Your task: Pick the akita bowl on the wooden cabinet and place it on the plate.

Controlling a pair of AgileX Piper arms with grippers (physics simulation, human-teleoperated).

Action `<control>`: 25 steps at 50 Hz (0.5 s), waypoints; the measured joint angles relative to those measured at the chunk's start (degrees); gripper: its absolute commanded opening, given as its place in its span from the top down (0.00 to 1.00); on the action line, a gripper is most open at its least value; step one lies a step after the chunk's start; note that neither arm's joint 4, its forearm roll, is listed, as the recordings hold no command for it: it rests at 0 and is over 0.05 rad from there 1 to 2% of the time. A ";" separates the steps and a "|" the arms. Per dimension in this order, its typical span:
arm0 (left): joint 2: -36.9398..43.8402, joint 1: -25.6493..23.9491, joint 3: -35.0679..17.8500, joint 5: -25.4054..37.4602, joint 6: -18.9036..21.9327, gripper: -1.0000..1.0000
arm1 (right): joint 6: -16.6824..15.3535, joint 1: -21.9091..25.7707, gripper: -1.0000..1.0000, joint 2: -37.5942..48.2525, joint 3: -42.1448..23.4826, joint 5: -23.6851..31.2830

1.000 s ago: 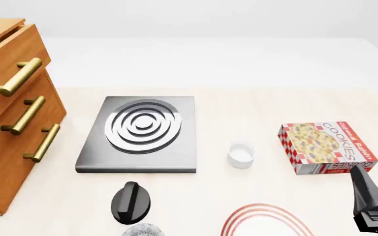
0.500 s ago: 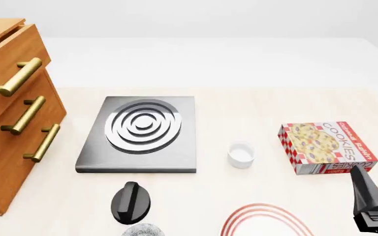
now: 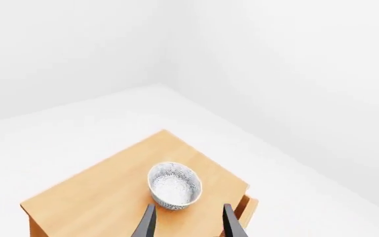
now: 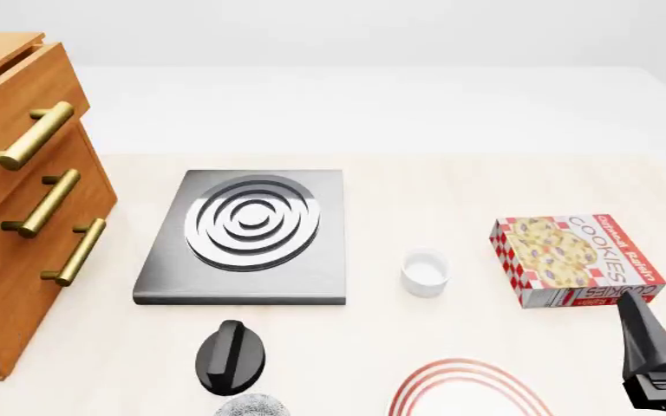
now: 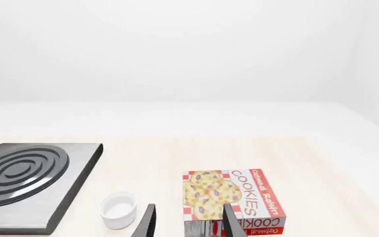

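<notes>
Your akita bowl (image 3: 174,185) sits upright on the top of the wooden cabinet (image 3: 97,197), near its drawer-side edge, with your left gripper (image 3: 188,223) hovering above it, fingers spread and empty. Judge it stiff, glazed and slippery: pinch one wall at the rim, one finger inside. Your right gripper (image 5: 188,224) is also spread, holding nothing. The plate (image 4: 472,392) lies at the table's near edge. Count two speckled bowls, the second bowl (image 4: 250,405) at the near edge, and one plate.

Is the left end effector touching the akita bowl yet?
Apart. The left wrist view shows the left end effector open, fingertips short of the akita bowl on the wooden cabinet.
</notes>
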 measured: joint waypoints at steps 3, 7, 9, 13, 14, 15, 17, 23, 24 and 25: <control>0.78 0.57 -0.09 -0.41 -0.05 0.00 | 0.00 0.00 0.00 0.00 0.00 0.00; 1.71 1.20 -0.16 -0.92 -0.13 0.00 | 0.00 0.00 0.00 0.00 0.00 0.00; 2.12 1.51 -0.15 -1.19 -0.15 0.00 | 0.00 0.00 0.00 0.00 0.00 0.00; 3.02 2.18 -0.10 -1.80 -0.14 0.00 | 0.00 0.00 0.00 0.00 0.00 0.00; 3.27 2.38 -0.10 -1.96 -0.12 0.00 | 0.00 0.00 0.00 0.00 0.00 0.00; 3.52 2.57 -0.11 -2.11 -0.09 0.00 | 0.00 0.00 0.00 0.00 0.00 0.00; 4.03 2.95 -0.17 -2.41 -0.02 0.00 | 0.00 0.00 0.00 0.00 0.00 0.00; 5.64 4.15 -0.46 -3.28 0.17 0.00 | 0.00 0.00 0.00 0.00 0.00 0.00; 5.91 4.35 -0.51 -3.42 0.20 0.00 | 0.00 0.00 0.00 0.00 0.00 0.00; 6.17 4.56 -0.56 -3.56 0.20 0.00 | 0.00 0.00 0.00 0.00 0.00 0.00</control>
